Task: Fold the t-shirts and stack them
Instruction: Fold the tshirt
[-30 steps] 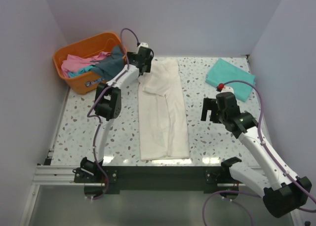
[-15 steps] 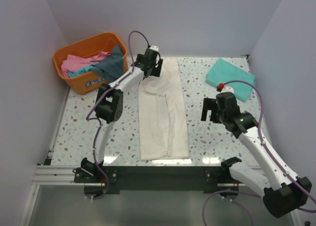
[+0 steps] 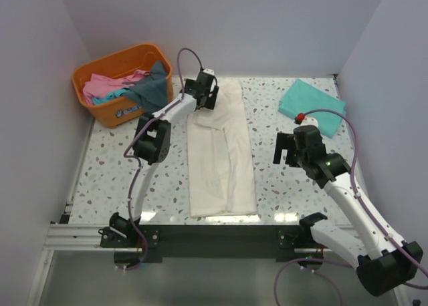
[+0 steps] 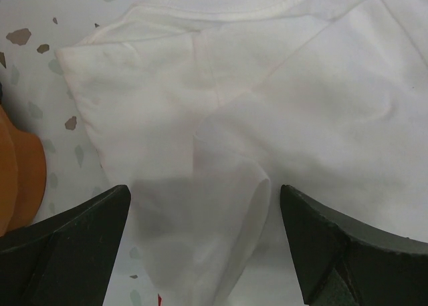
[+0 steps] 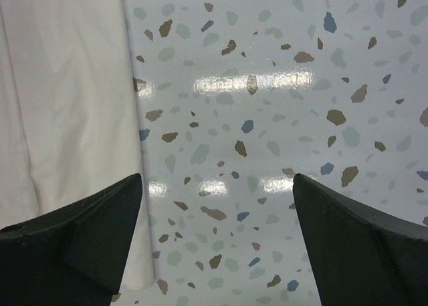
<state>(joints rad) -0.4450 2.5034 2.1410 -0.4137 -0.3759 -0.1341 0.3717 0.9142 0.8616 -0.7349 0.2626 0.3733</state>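
A cream-white t-shirt (image 3: 221, 152) lies folded into a long strip down the middle of the table. It fills the left wrist view (image 4: 267, 99), with a sleeve folded over it. My left gripper (image 3: 204, 95) hovers open over the strip's far left corner, holding nothing. My right gripper (image 3: 286, 149) is open and empty over bare table just right of the strip, whose edge shows in the right wrist view (image 5: 60, 105). A folded teal-green t-shirt (image 3: 311, 105) lies at the far right. Pink and dark grey-blue t-shirts (image 3: 127, 85) sit in the basket.
An orange plastic basket (image 3: 93, 71) stands at the far left corner, and its rim shows in the left wrist view (image 4: 17, 172). White walls close in the table on three sides. A metal rail runs along the near edge.
My left gripper has moved right from beside the basket to over the cream-white t-shirt's far left corner. The right arm has barely moved.
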